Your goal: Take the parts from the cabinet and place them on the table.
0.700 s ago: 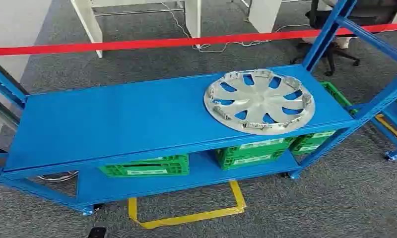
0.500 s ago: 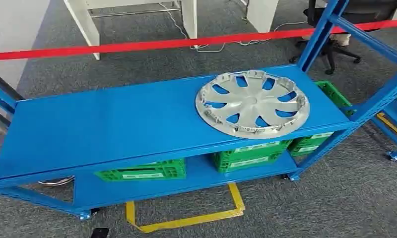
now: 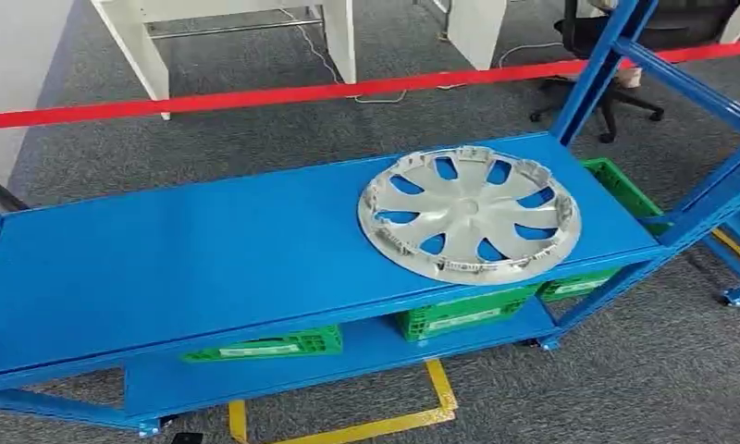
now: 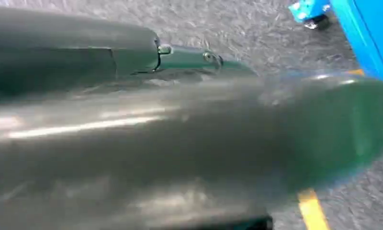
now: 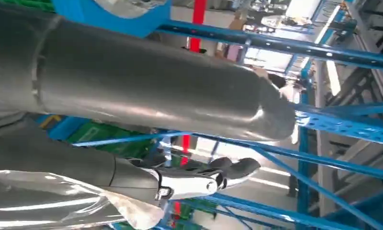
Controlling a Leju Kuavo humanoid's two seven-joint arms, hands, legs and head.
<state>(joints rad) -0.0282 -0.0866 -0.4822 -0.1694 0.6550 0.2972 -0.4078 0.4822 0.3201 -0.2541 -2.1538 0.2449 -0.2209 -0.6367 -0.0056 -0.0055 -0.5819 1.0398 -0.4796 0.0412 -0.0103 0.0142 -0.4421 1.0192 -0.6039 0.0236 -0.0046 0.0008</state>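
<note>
Shifting across our whole head view since the earlier frames is the scene itself, sliding lower and leftward, so it is our camera that is moving and not the goods.

Item one: we are seeing a silver plastic wheel cover with curved spokes (image 3: 469,213), lying flat on the top board of the blue metal shelf rack (image 3: 191,250), toward that board's right end and reaching close to its front edge, inner clips facing up.

Item two: green plastic crates (image 3: 459,316) are sitting on the rack's lower board, one under the wheel cover, another flatter one (image 3: 265,346) toward the left, and a third (image 3: 625,185) showing past the right end.

Item three: a red barrier tape (image 3: 255,96) is stretching across behind the rack, over grey carpet (image 3: 255,139); yellow floor tape (image 3: 440,384) is marking the carpet below the front edge.

Item four: a black office chair (image 3: 607,55) is standing beyond the rack's far right corner.

Item five: our right hand (image 5: 218,175) is showing in its wrist view with dark fingers (image 5: 240,167) lying loosely curved together, holding nothing. Our left hand (image 4: 189,55) is blurred; we cannot tell how its fingers are lying.
</note>
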